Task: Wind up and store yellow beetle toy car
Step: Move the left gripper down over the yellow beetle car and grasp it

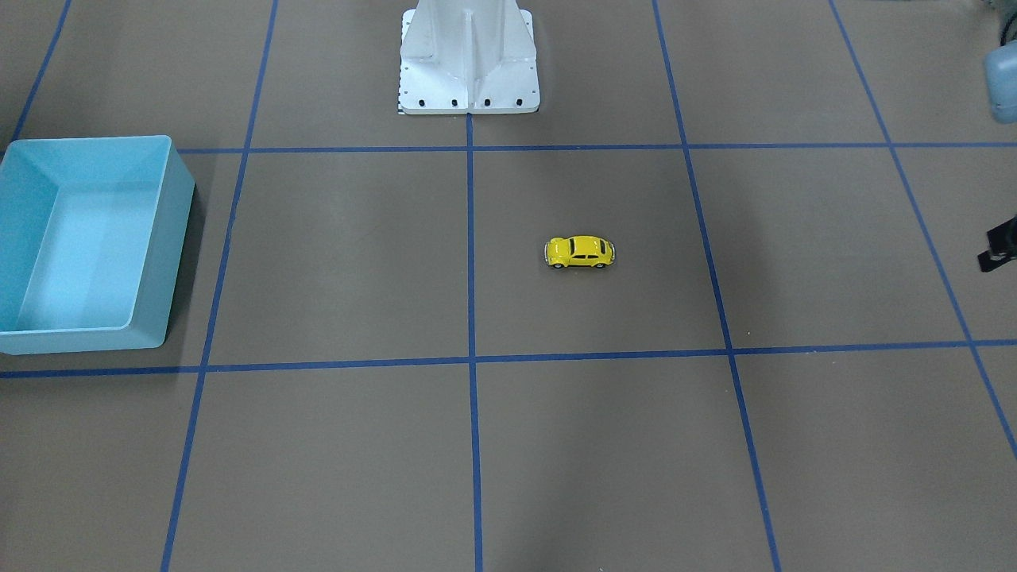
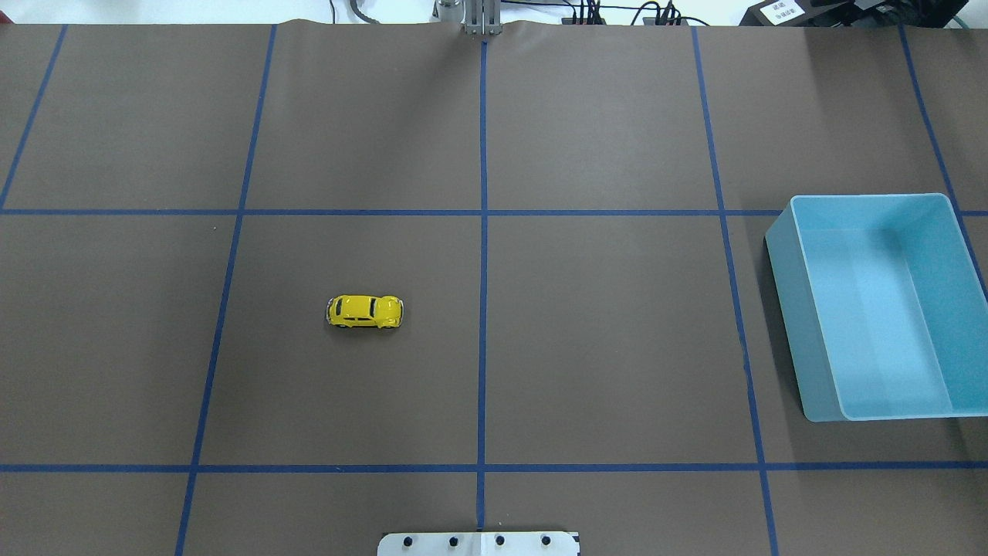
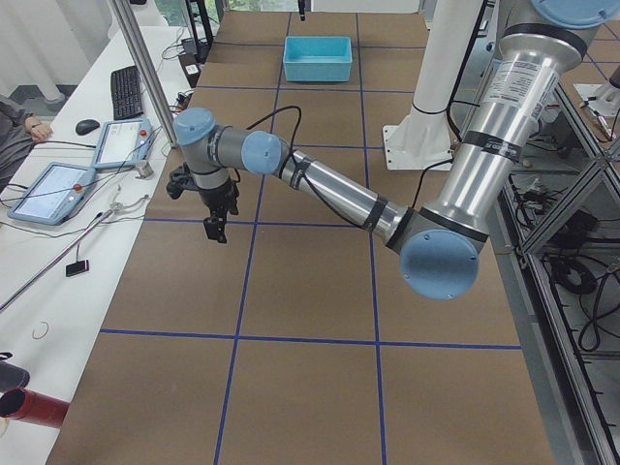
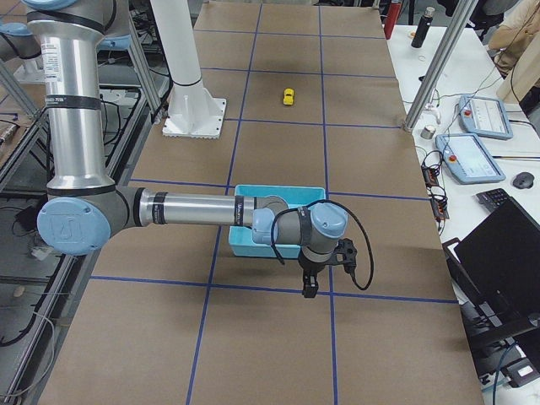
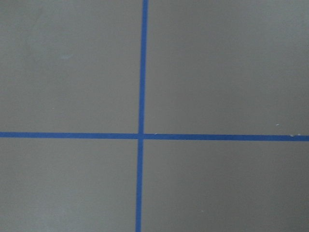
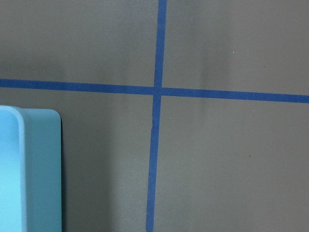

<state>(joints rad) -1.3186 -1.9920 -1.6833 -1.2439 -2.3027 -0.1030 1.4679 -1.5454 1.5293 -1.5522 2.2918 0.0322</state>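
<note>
Lying lengthwise L-R, yellow beetle toy car (image 2: 364, 311) noses twd bin (image 2: 787, 324).

No writing is clear enough to read. A white label (image 2: 781, 9) on a black box (image 2: 760, 17) and a sticker (image 3: 511, 82) on the left arm (image 3: 329, 189) carry print too small to make out.

light: bright, even | shadows: soft (faint under the bin (image 2: 803, 340)) | focus: sharp

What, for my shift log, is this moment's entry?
yellow beetle toy car on table, ungrasped | blue bin empty | left gripper, right gripper far off
</note>
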